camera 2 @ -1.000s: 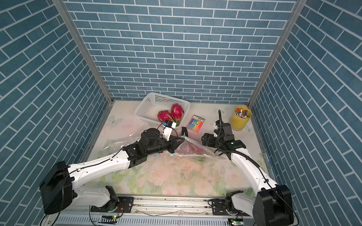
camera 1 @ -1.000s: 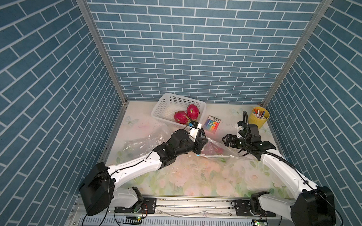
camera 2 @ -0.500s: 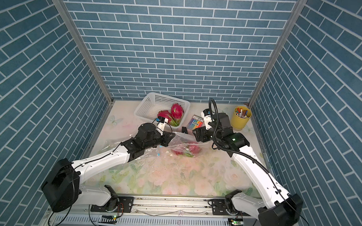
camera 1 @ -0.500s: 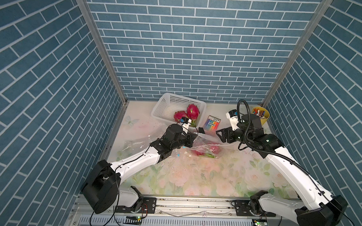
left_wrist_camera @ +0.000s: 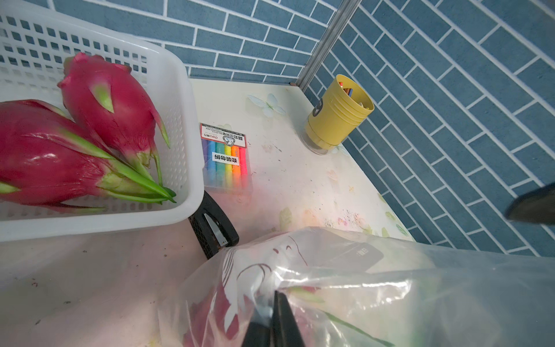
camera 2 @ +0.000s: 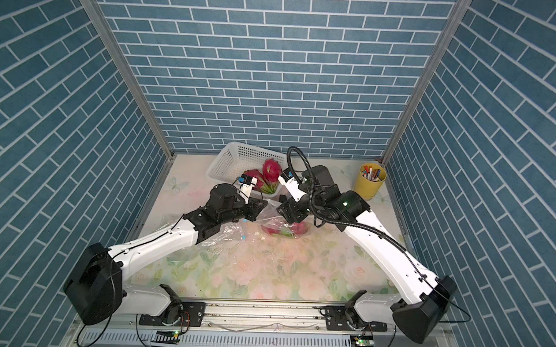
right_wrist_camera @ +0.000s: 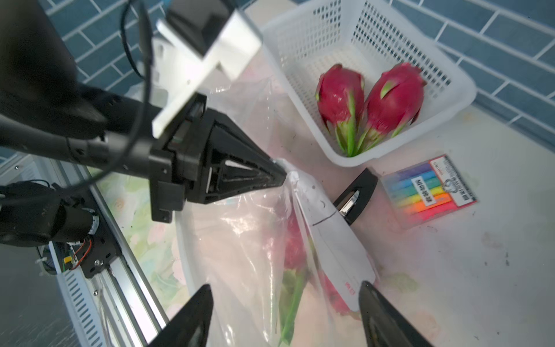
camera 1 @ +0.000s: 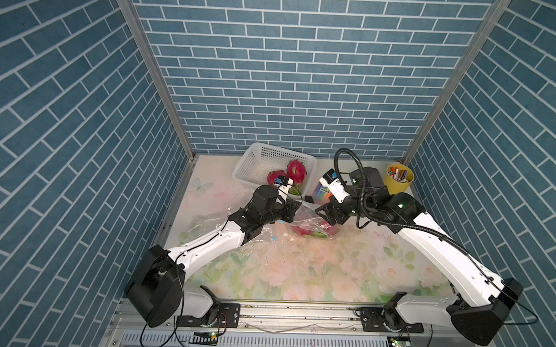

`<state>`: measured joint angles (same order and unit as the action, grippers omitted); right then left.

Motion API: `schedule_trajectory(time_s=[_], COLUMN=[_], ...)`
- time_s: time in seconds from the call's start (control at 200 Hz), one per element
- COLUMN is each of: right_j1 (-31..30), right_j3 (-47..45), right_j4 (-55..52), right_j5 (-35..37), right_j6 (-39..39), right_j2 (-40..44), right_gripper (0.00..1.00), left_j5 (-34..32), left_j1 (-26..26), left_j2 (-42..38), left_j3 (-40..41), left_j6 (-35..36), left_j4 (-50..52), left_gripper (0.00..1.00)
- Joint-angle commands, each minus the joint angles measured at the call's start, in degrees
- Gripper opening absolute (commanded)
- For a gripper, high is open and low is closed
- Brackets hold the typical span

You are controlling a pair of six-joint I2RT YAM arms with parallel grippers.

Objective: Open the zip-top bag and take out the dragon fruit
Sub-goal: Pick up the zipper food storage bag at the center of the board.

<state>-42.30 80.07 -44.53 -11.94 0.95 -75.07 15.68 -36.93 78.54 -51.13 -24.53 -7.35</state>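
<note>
Clear bag (right_wrist_camera: 240,240) — dragon fruit (right_wrist_camera: 292,243) inside

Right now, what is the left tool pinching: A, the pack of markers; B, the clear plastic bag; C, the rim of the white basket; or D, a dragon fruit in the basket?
B: in the right wrist view the left tool is shut on a gathered edge of the plastic bag.

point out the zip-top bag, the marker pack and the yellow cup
zip-top bag (right_wrist_camera: 240,240), right wrist view, clear side panel
marker pack (left_wrist_camera: 224,158), left wrist view, its label
yellow cup (left_wrist_camera: 333,126), left wrist view, ribbed outer wall
</note>
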Motion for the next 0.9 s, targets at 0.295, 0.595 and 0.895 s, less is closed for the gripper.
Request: schedule_trajectory(time_s=[0.295,0.595,0.895], right_j1=[-4.15,-6.39,-6.84], right_j3=[-1.41,-3.61,-4.45], right_j4=[-1.33,2.05,3.55], right_j5=[-2.93,6.21,13.50], right_j6=[4.85,5.90,7.50], right_j2=[-4.56,-6.62,-8.73], right_gripper=[0.85,0.87,0.30], left_j5=[2.07,3.28,3.70], left_j1=[3.25,3.43,3.62], left_j2=[4.22,6.56,7.03], left_j3=[-4.36,-6.40,-6.74], left_j6=[1.96,1.58,0.64], left_j4=[-1.38,-1.48,-1.69], left_gripper=[0.09,0.09,0.09])
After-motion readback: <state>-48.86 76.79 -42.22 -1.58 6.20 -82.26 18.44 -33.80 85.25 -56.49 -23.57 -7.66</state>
